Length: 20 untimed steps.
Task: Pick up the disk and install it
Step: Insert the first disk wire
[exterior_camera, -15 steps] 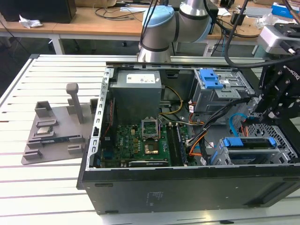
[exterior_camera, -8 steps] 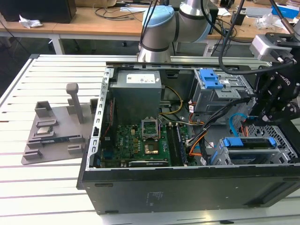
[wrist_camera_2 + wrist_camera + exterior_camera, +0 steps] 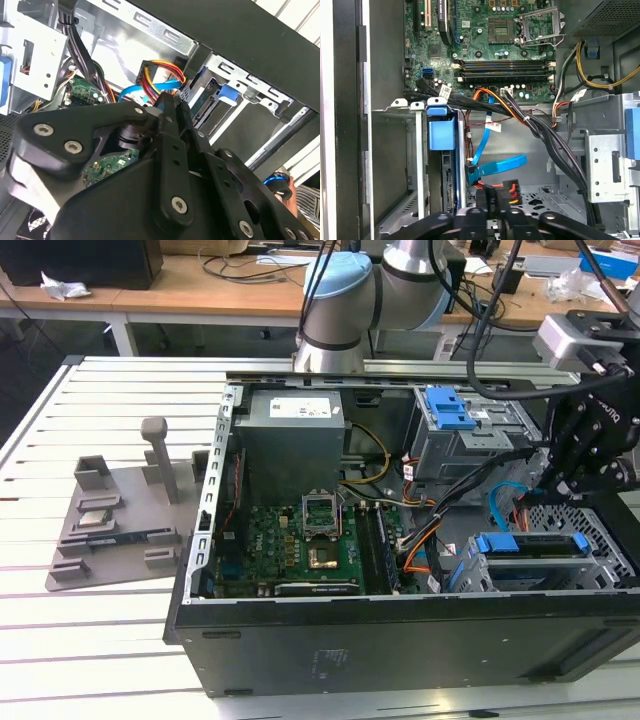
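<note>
The disk [image 3: 530, 548] sits on edge inside the metal drive cage [image 3: 590, 540] at the case's front corner, on the exterior view's right. Its blue carrier tab [image 3: 441, 132] sticks out of the slot, and the tab [image 3: 227, 95] shows with the silver body [image 3: 206, 100] behind it. My black gripper [image 3: 565, 485] hovers just above and beside the cage, apart from the disk. Its fingers [image 3: 492, 200] are partly open, close to a power connector [image 3: 510, 192] with red and yellow wires and a blue data cable [image 3: 500, 165].
The open case [image 3: 400, 640] holds a motherboard [image 3: 310, 540], a grey power-supply box [image 3: 295, 435] and an upper bay with a blue latch [image 3: 450, 410]. A thick black cable bundle [image 3: 540, 130] crosses beside the cage. A grey fixture tray [image 3: 120, 510] lies on the exterior view's left.
</note>
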Available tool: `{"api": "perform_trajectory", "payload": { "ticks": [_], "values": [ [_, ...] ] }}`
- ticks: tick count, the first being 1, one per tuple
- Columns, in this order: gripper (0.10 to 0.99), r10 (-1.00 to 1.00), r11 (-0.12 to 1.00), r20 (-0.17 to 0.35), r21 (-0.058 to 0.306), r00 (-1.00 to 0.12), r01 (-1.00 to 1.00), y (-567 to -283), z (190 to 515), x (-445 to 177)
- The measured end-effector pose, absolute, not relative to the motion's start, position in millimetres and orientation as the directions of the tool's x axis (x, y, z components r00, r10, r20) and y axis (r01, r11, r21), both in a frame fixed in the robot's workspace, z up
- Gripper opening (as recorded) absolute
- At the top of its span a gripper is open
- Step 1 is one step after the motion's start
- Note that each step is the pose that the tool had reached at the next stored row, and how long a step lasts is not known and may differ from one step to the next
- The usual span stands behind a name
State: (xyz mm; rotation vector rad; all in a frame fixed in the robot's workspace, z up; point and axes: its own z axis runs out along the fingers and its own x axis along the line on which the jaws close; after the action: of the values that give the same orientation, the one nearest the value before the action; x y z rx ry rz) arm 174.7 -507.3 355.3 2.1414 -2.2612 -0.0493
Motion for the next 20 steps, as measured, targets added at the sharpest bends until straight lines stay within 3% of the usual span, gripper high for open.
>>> {"api": "perform_trajectory", "payload": {
  "ticks": [2, 12, 20],
  "values": [
    [0.169, -0.999, 0.054, -0.002, 0.042, -0.054, -0.998, -507.5, 355.3, 174.7],
    [0.169, -0.999, 0.054, -0.002, 0.041, -0.054, -0.998, -539.8, 354.2, 174.8],
    [0.169, -0.999, 0.046, -0.001, 0.041, -0.046, -0.998, -541.8, 342.3, 178.2]
  ]
}}
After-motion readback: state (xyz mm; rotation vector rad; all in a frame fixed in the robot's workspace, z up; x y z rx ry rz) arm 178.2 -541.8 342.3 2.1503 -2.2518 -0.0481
